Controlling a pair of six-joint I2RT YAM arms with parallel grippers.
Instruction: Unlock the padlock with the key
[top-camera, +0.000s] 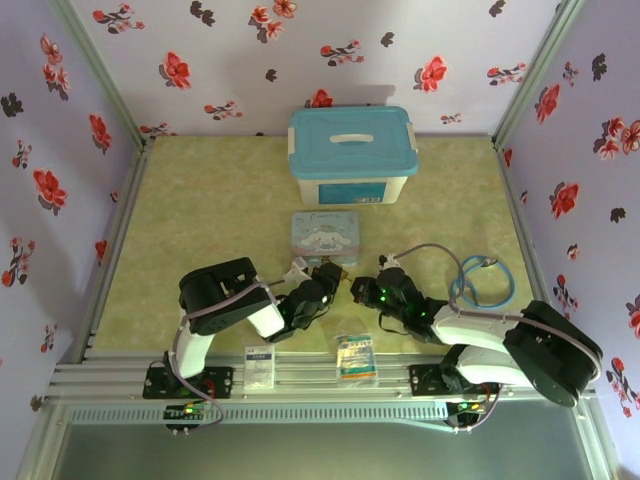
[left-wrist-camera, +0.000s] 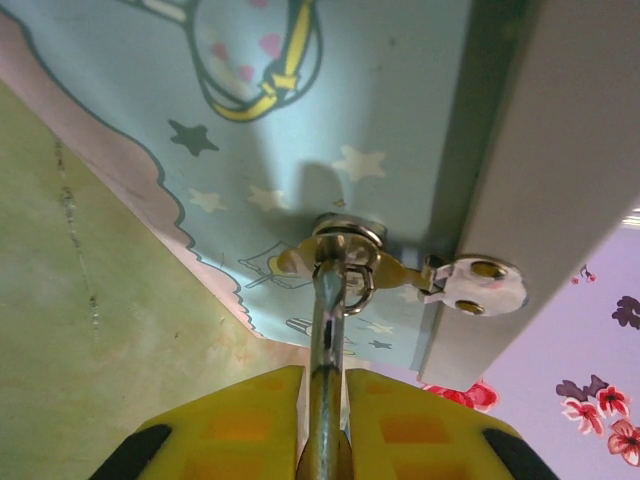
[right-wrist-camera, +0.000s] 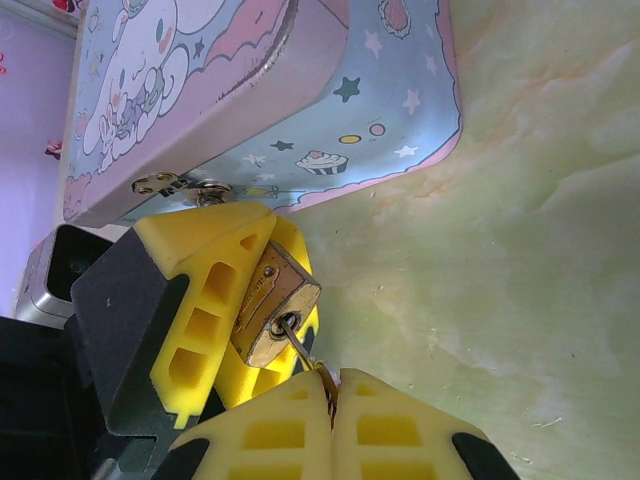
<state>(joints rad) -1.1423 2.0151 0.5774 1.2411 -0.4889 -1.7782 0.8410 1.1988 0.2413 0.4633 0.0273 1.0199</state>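
Brass padlock (right-wrist-camera: 275, 310) on the hasp (right-wrist-camera: 160, 184) of the tin (right-wrist-camera: 300, 90), mid-worktop (top-camera: 200, 200): left gripper (left-wrist-camera: 322, 385) clenched on its body, right gripper (right-wrist-camera: 333, 400) pinching the seated key (right-wrist-camera: 295, 345); off-axis twisting could bend or dislodge the key.

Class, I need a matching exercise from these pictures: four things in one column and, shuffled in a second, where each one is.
Things:
1 padlock
2 key
3 storage box
4 cartoon tin

Places:
A at the back wall
B pinched by the right gripper, tip in the keyhole
C just in front of the storage box
D clamped by the left gripper

Pairs: 1-D, 2-B, 3-A, 4-C
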